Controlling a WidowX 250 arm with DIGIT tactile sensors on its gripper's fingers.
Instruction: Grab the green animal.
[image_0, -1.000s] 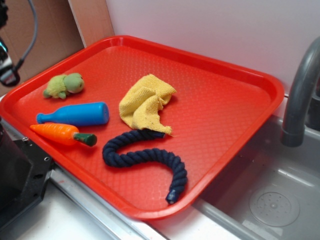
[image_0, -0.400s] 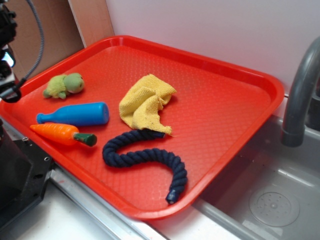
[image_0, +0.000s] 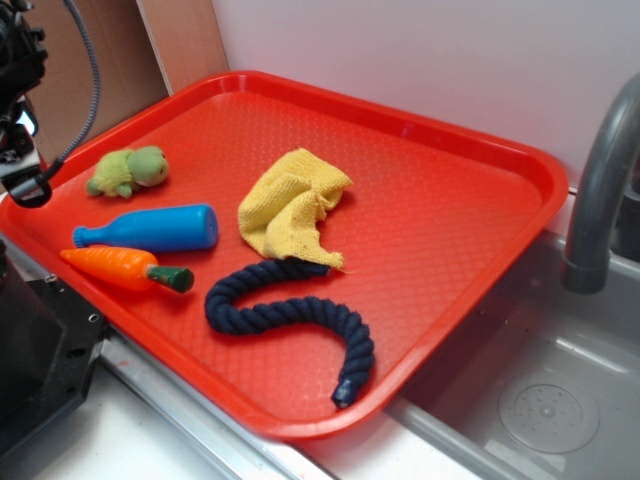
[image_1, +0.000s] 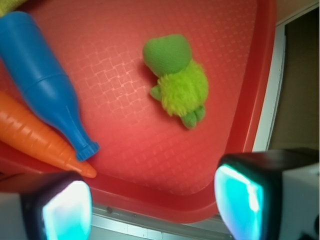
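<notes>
Gripper (image_1: 152, 200) now hovering beside the green animal (image_1: 176, 80) on the red tray (image_1: 210, 165); jaws wide apart, empty; grasp not begun.

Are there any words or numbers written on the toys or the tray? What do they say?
None: no words, numbers or signs show in either view.
The green animal, blue toy bottle, toy carrot, yellow cloth, dark blue rope and red tray are all plain.
The hand shows no label either.
</notes>
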